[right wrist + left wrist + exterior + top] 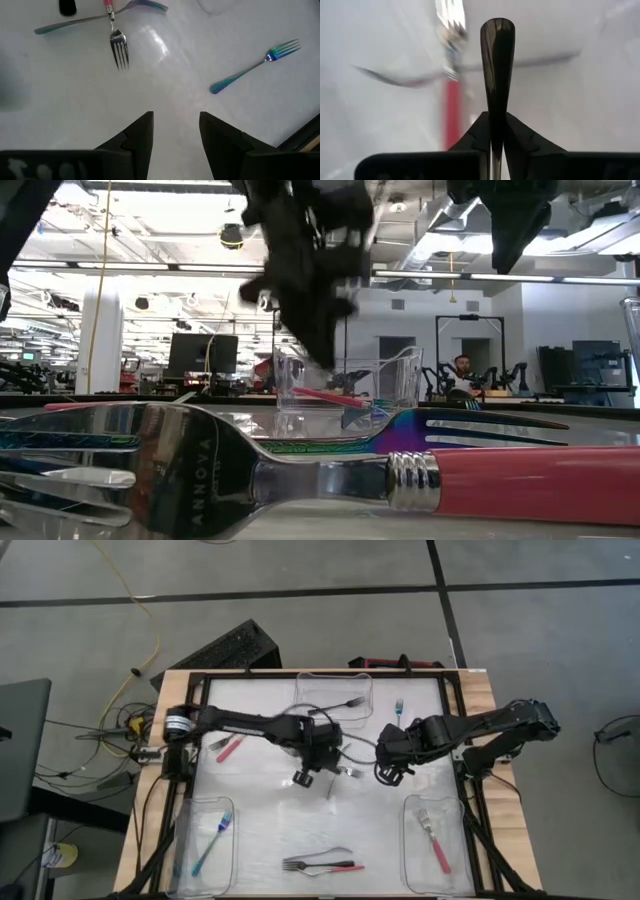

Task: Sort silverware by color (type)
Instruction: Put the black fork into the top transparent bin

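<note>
My left gripper [313, 758] is over the table's middle, shut on a dark utensil [497, 75]. My right gripper [385, 772] hovers open just to its right, above bare table [175, 135]. A red-handled fork [118, 50] and an iridescent utensil [75, 22] lie flat between the two grippers. A teal fork [398, 708] lies toward the far edge and a pink utensil [230, 747] by the left arm. Near the front edge lie a dark fork and a red-handled one [322, 863]. My left gripper pinches the dark utensil between its two fingers on the narrow stretch of the handle [496, 131]. The fingers lie along the handle. Its rounded end [497, 30] sticks out past the fingertips. The head end is hidden behind the fingers. In the low view the gripper [300, 290] hangs above the table.
Three clear bins stand on the table: a far one [335, 695] with a dark fork, a near-left one [210, 840] with a blue fork, a near-right one [435, 840] with a red-handled fork. A black frame [190, 770] borders the white work surface.
</note>
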Controlling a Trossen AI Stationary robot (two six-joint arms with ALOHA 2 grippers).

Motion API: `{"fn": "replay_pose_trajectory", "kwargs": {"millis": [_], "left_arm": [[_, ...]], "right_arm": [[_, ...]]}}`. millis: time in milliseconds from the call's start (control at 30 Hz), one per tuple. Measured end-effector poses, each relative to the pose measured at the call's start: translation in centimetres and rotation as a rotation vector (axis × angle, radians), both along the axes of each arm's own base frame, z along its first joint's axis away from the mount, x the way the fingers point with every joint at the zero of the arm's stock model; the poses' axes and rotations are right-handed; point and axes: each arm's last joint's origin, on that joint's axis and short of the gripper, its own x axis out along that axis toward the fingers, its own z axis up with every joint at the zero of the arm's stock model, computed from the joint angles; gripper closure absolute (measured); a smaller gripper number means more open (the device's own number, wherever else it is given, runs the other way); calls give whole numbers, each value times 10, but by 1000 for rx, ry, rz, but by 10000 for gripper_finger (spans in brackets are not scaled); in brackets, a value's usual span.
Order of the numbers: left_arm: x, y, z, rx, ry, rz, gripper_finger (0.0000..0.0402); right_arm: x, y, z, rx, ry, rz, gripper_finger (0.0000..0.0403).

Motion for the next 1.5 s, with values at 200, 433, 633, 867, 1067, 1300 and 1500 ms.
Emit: {"fn": "replay_pose_trajectory", "kwargs": {"millis": [200, 433, 633, 867, 1067, 1300, 1500], "left_arm": [[-17, 18, 66, -49, -220, 178, 391], [-31, 81, 118, -182, -588, 430, 391], [-30, 125, 125, -364, -809, 710, 391], [-44, 168, 131, -621, -1061, 1211, 391], [-45, 173, 126, -608, -1085, 1196, 391], [-44, 166, 119, -298, -867, 685, 392], [-45, 155, 107, -80, -677, 441, 392]], "right_arm": [[0, 0, 0, 0, -5, -5, 221], [4, 0, 1, -32, -48, -17, 221], [7, -1, 2, -51, -84, -14, 221], [8, 0, 2, -50, -93, -15, 221], [8, 1, 2, -49, -98, -13, 221], [8, 1, 2, -60, -91, 10, 221], [8, -4, 2, -66, -85, 11, 221]]}}
